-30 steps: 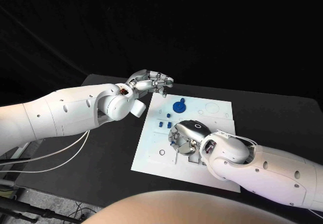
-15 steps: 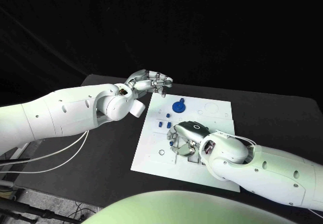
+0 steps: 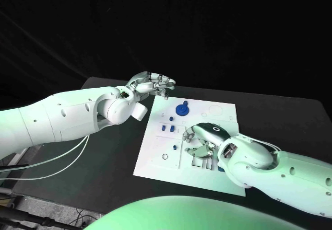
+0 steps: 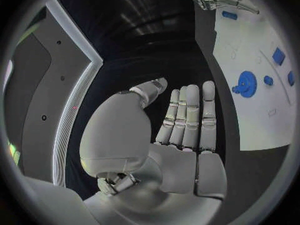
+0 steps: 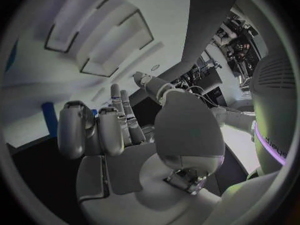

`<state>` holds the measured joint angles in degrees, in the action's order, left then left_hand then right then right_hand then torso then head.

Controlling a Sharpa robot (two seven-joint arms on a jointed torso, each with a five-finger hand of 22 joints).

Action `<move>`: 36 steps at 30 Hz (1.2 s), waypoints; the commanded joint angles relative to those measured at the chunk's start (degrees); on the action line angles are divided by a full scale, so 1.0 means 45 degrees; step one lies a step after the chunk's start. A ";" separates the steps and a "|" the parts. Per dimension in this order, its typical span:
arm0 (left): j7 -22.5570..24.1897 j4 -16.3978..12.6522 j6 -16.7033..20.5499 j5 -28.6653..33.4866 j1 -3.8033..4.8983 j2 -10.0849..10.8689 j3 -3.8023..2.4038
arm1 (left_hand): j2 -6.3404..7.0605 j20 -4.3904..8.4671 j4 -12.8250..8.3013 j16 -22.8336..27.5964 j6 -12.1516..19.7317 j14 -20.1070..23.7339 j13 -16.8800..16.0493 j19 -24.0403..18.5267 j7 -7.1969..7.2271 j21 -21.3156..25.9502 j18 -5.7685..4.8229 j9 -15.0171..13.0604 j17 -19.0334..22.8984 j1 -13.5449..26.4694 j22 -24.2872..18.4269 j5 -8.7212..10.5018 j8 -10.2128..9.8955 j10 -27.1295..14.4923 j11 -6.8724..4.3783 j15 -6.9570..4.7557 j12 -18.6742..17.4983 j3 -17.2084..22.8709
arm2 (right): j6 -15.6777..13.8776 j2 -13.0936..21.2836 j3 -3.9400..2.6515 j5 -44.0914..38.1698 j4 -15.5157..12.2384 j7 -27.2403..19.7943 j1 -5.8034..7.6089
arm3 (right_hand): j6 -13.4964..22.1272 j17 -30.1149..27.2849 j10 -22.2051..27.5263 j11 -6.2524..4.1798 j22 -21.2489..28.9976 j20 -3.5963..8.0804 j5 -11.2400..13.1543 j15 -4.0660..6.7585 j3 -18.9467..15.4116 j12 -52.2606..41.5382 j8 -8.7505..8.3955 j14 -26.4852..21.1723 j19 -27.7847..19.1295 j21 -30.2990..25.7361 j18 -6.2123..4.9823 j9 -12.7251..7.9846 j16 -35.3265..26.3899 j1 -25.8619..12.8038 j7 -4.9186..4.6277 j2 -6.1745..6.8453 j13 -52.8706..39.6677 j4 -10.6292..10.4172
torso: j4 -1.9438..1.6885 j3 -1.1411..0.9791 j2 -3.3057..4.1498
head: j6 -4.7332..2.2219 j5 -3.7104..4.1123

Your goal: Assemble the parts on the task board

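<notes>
**A:** Where are the parts to be found, and why is the right hand (image 3: 200,140) set where it is?

**B:** The task board (image 3: 156,158) is laid flat on the black counter (image 3: 103,158); a blue gear (image 3: 183,109) is seen near its far edge, with small blue pieces (image 3: 166,127) just beside and nearer; the right hand is held low over the board's middle, presumably so that a part can be worked there; whether anything is pinched under its curled fingers cannot be told

**A:** And the left hand (image 3: 152,85)?

**B:** It is kept off the board's far left corner, above the counter; its fingers are extended side by side and nothing is held; it is judged to be parked clear so the board is left free
</notes>
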<state>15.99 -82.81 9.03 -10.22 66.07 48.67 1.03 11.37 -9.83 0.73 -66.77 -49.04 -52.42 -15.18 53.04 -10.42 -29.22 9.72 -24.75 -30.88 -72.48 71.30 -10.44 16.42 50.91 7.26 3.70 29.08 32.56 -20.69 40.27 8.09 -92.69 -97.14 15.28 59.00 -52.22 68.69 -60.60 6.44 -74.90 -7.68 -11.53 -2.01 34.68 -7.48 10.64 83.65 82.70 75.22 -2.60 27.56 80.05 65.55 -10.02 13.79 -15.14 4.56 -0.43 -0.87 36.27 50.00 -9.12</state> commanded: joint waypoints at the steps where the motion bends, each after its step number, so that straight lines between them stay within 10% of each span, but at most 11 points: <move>1: 0.0222 -0.0002 0.0037 0.0027 0.0006 0.0009 -0.0010 | -0.0074 -0.0032 0.0008 0.0052 0.0089 -0.0079 0.0013 0.0056 0.0004 -0.0031 0.0138 -0.0013 0.0014 -0.0025 -0.0015 -0.0038 0.0057 0.0018 0.0040 0.0034 -0.0061 -0.0038 | -0.0606 0.0611 -0.0079 0.1035 -0.0426 -0.0139 0.0331 | -0.0150 0.0067 -0.0101 -0.0022 -0.2399 -0.0016 -0.0047 0.0063 -0.0076 -0.0110 0.0104 0.0211 0.0119 0.0111 -0.0126 -0.0013 0.0093 0.0057 0.0025 -0.0050 -0.0020 -0.0017 | 0.0040 0.0000 -0.0013 | -0.0001 0.0075; 13: 0.0231 0.0087 -0.0027 0.0045 0.0005 -0.0025 -0.0008 | -0.0075 -0.0033 0.0018 0.0050 0.0088 -0.0082 0.0016 0.0056 0.0005 -0.0031 0.0138 -0.0015 0.0018 -0.0015 -0.0016 -0.0042 0.0068 0.0027 0.0039 0.0034 -0.0056 -0.0047 | 0.0997 0.2336 -0.0178 0.1673 -0.0449 0.0017 0.1614 | 0.0224 -0.0300 0.0730 -0.0015 -0.2209 0.0008 0.0287 0.0047 -0.0700 -0.0022 0.0004 0.0037 -0.0207 -0.0574 -0.0258 -0.0259 -0.0090 0.0293 0.0126 0.0023 0.0194 0.0094 | 0.0084 0.0042 -0.0132 | -0.0001 0.0271; 22: 0.0220 0.0135 -0.0065 0.0046 0.0004 -0.0024 -0.0008 | -0.0077 -0.0033 0.0026 0.0046 0.0083 -0.0085 0.0021 0.0057 0.0010 -0.0031 0.0139 -0.0019 0.0024 -0.0008 -0.0017 -0.0047 0.0086 0.0041 0.0035 0.0033 -0.0049 -0.0056 | 0.1808 0.2102 -0.0169 0.1152 0.0191 -0.0012 0.1498 | 0.0431 -0.0622 0.1265 0.0083 -0.2100 -0.0090 0.0451 -0.0036 -0.2089 -0.0264 0.0070 -0.0154 -0.0411 -0.1031 -0.0337 -0.0576 -0.0212 0.0982 0.0182 -0.0415 0.0457 -0.0011 | 0.0068 0.0034 -0.0106 | -0.0001 0.0262; 36: 0.0201 0.0134 -0.0103 0.0046 0.0004 -0.0016 -0.0008 | -0.0077 -0.0033 0.0026 0.0046 0.0083 -0.0085 0.0021 0.0057 0.0010 -0.0031 0.0139 -0.0019 0.0024 -0.0008 -0.0017 -0.0047 0.0086 0.0041 0.0035 0.0033 -0.0049 -0.0056 | 0.1795 0.1387 -0.0121 0.1203 0.0740 -0.0097 0.1180 | -0.0004 -0.0056 0.0476 -0.0067 -0.2325 0.0040 0.0153 0.0117 -0.1240 -0.0722 0.0312 0.0213 0.0053 -0.0288 -0.0184 -0.0849 0.0100 0.0916 0.0140 -0.0585 0.0590 -0.0109 | 0.0076 0.0035 -0.0103 | -0.0001 0.0234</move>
<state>16.19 -82.11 9.08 -10.16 66.06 48.68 1.04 11.37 -9.83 0.72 -66.77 -49.04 -52.42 -15.14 53.04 -10.42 -29.22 9.72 -24.75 -30.83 -72.48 71.30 -10.44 16.41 50.91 7.27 3.70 29.08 32.56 -13.46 46.72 7.53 -86.76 -93.95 15.19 64.41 -51.85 68.20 -58.04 6.17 -74.93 -7.47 -10.64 -1.82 28.60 -10.53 11.76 83.84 82.57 73.57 -3.52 23.86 80.32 69.99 -9.43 11.32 -12.55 4.12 -0.09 -0.67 35.80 50.00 -8.06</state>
